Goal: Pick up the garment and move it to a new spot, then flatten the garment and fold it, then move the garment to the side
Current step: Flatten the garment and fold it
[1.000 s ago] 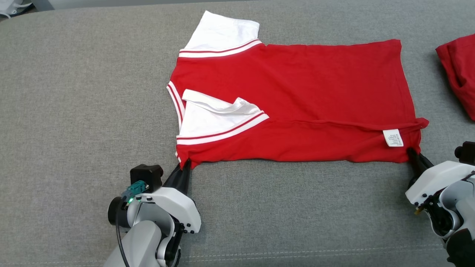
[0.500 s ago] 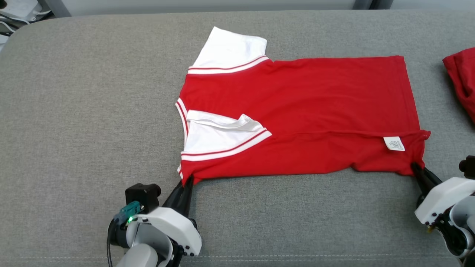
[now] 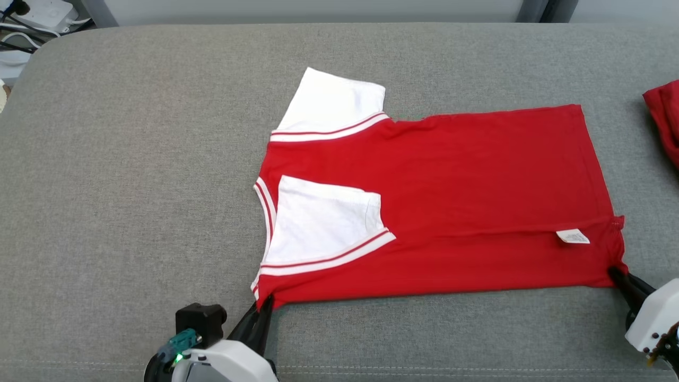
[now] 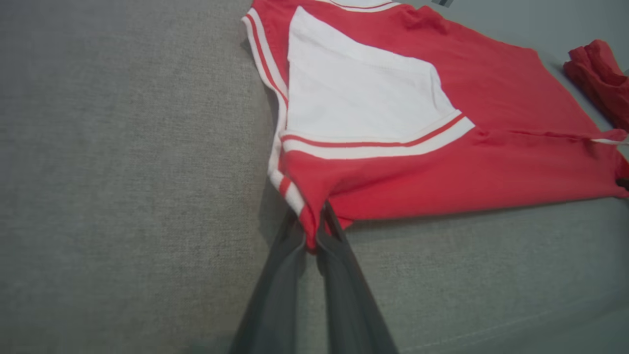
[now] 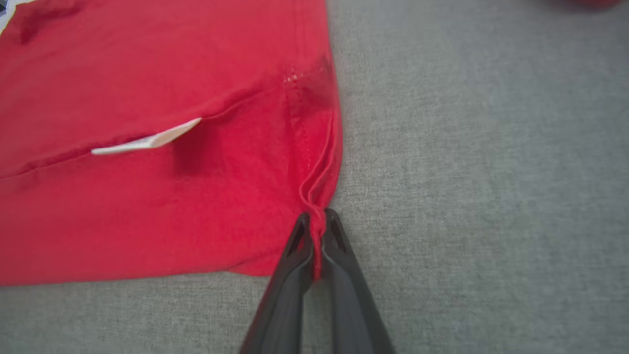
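Note:
The garment is a red shirt with white, red-striped sleeves, lying spread on the grey cushion, collar end to the left. Its near edge is folded over the body, with one white sleeve lying flat on top and a white care label near the right end. My left gripper is shut on the near-left corner of the garment. My right gripper is shut on the near-right hem corner. The near edge runs taut between the two grips.
A second red cloth lies at the cushion's right edge, also in the left wrist view. The grey cushion stretches bare to the left and in front. Cables and a white box sit beyond the far-left corner.
The camera has tilted, so everything sits lower in view. The crumpled white sleeve on top now lies flat. Both grippers keep their hold on the near corners.

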